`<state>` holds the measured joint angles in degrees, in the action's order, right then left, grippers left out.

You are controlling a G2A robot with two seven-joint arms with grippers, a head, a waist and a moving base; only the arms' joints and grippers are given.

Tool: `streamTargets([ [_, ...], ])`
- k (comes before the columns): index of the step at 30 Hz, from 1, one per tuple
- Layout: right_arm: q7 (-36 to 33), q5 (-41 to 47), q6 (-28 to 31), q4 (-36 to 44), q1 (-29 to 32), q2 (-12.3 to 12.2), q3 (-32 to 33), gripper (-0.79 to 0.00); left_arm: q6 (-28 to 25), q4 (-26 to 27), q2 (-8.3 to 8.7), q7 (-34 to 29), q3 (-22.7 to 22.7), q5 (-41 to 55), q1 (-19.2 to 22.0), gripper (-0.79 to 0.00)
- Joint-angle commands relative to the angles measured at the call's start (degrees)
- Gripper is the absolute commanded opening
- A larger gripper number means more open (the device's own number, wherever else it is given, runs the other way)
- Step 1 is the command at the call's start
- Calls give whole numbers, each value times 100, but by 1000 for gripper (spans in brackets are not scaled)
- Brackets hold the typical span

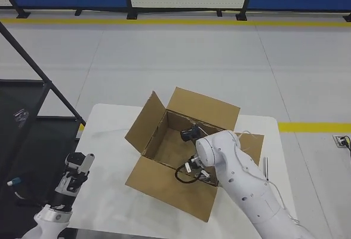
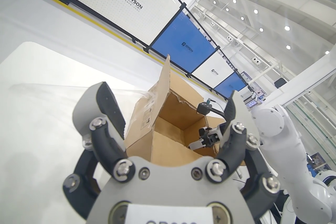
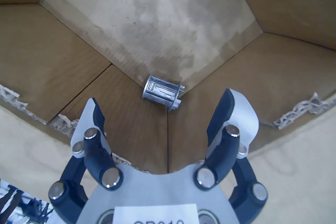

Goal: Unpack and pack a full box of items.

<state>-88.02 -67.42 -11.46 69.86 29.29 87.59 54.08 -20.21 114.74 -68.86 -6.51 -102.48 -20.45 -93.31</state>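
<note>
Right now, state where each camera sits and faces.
Top view: above the arms, looking down at table and open box; right arm in the box, left gripper by the table's edge.
Left wrist view: on the left wrist, facing the box; own open fingers.
Right wrist view: at the box's opening, facing a metal cylinder on its floor; own open fingers.
All three share the box.

Industrial hall: yellow floor line [image 1: 163, 21], partition panels [image 2: 118, 15], high ceiling lights [image 2: 287, 28].
</note>
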Motion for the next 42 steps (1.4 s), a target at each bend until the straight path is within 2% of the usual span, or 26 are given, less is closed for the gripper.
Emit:
streamTargets([
  [1, 2, 280, -81, -378, -222, 45, -117, 0, -27, -36, 4, -44, -34, 54, 19, 0],
  [9, 71, 271, -63, -453, -167, 47, -138, 0, -108, -161, 27, -244, -209, 265, 121, 0],
  [15, 147, 560, -216, -1306, -521, 217, -335, 0, -157, -273, 44, -376, -351, 450, 163, 0],
  [21, 80, 1016, -86, -2243, -948, 389, -451, 0, -173, -342, 62, -508, -455, 577, 228, 0],
  [28, 324, 1469, 138, -3217, -1239, 598, -597, 0, -191, -408, 73, -577, -502, 670, 261, 0],
  [33, 678, 1618, 184, -3699, -1331, 713, -672, 0, -196, -443, 78, -604, -537, 746, 247, 0],
  [37, 937, 1537, -5, -3961, -1391, 780, -748, 0, -196, -424, 78, -598, -546, 766, 216, 0],
  [42, 1024, 1637, 49, -4211, -1420, 846, -766, 0, -203, -386, 77, -571, -540, 740, 182, 0],
])
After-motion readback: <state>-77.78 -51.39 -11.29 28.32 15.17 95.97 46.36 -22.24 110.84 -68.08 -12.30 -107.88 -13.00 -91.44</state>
